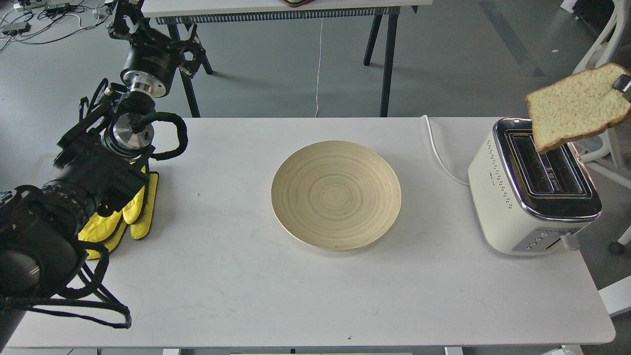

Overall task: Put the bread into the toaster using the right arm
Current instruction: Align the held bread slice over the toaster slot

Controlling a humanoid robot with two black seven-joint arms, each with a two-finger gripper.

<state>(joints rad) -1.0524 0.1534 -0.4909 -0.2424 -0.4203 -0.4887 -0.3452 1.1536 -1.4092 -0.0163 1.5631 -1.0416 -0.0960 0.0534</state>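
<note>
The bread (577,106) is a pale speckled slice with a brown crust. It hangs tilted in the air over the far end of the toaster (522,197), above its slots and not in them. My right gripper (622,84) shows only as a dark tip at the right edge of the view, shut on the slice's upper right corner. The rest of the right arm is out of view. The toaster is cream-white with a chrome top and stands at the table's right end; both slots look empty. My left arm rises along the left side, and its gripper (129,24) is dark and unclear.
A round wooden plate (336,195) lies bare at the table's middle. Yellow gloves (128,217) lie under my left arm. The toaster's white cord (438,153) runs off the far edge. A second table (276,7) stands behind, and a white chair (599,44) at far right.
</note>
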